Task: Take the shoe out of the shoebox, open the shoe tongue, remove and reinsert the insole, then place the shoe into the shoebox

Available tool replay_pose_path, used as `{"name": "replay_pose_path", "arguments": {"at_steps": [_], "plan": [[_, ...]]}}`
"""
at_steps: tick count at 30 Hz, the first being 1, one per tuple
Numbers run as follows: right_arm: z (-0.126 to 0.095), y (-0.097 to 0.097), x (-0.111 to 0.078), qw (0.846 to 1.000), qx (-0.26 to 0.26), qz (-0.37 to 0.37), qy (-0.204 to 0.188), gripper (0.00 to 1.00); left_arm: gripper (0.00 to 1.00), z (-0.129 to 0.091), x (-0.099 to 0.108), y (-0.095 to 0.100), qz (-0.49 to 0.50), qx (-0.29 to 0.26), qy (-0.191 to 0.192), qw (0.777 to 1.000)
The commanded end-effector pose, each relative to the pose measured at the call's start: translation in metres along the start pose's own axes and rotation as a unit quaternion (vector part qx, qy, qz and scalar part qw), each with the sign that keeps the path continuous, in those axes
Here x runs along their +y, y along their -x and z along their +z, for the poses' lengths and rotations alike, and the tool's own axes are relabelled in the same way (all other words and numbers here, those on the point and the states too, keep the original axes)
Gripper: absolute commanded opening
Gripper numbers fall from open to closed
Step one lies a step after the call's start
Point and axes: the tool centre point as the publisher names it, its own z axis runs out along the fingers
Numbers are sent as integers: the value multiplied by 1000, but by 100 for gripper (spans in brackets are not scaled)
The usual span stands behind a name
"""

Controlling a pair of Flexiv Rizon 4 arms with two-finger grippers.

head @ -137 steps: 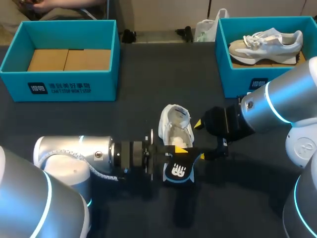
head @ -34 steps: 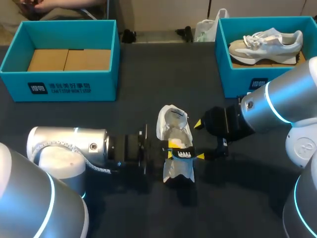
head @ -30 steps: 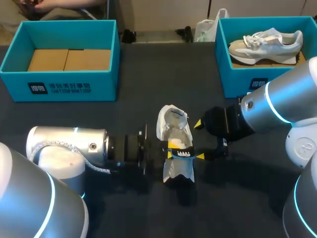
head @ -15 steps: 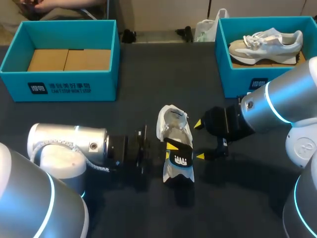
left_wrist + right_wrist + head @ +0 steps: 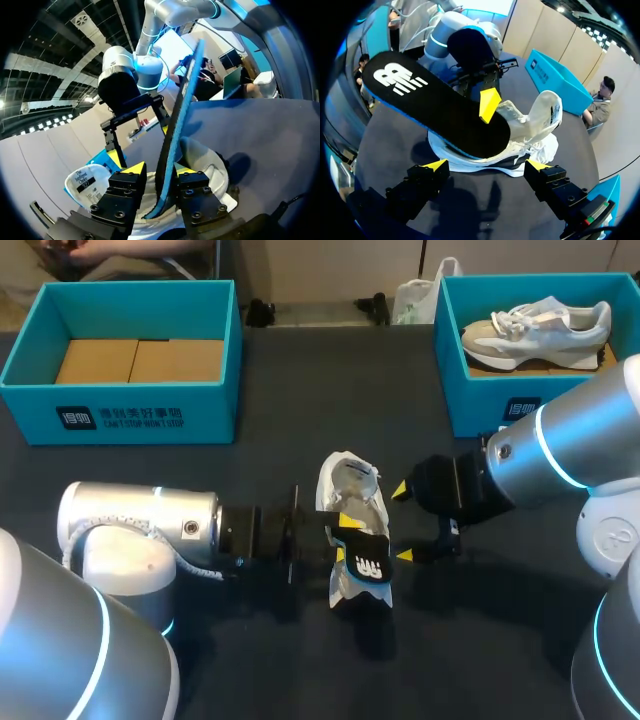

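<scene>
A white shoe (image 5: 348, 502) stands on the dark table at the middle, with its tongue pulled up. Its black insole (image 5: 366, 562) with a white logo slants out over the heel end. My left gripper (image 5: 343, 538) comes in from the left, its fingers on either side of the insole (image 5: 177, 115); one finger stands clear of it, so it is open. Just right of the shoe, my right gripper (image 5: 402, 522) is wide open and holds nothing. In the right wrist view the insole (image 5: 435, 110) lies over the shoe (image 5: 525, 137), ahead of that gripper (image 5: 486, 165).
A blue shoebox (image 5: 455, 390) at the back right holds another pale shoe (image 5: 535, 325). A second blue box (image 5: 130, 410) at the back left holds cardboard inserts. My two arms flank the shoe from both sides.
My left gripper's fingers have parted. The insole, which was pinched flat across the shoe a second ago, still has its logo facing up over the heel. The right arm has not moved.
</scene>
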Motion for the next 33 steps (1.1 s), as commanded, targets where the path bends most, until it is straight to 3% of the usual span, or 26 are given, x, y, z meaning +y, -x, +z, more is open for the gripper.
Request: {"name": "replay_pose_path", "arguments": {"at_steps": [1,6,10,12,18,33], "plan": [[0,-1,0,1000,-1,0,-1,100,31,-6,-10,0,-1,3,3,1000],[0,-1,0,1000,-1,0,-1,100,30,-8,-20,-1,-7,17,6,1000],[0,-1,0,1000,-1,0,-1,100,16,-8,-22,-4,-9,29,18,999],[0,-1,0,1000,-1,0,-1,100,0,-8,-21,-5,-10,31,23,999],[0,-1,0,1000,-1,0,-1,100,0,-8,-17,-7,-9,36,31,999],[0,-1,0,1000,-1,0,-1,100,0,-4,17,-3,12,33,41,999]]}}
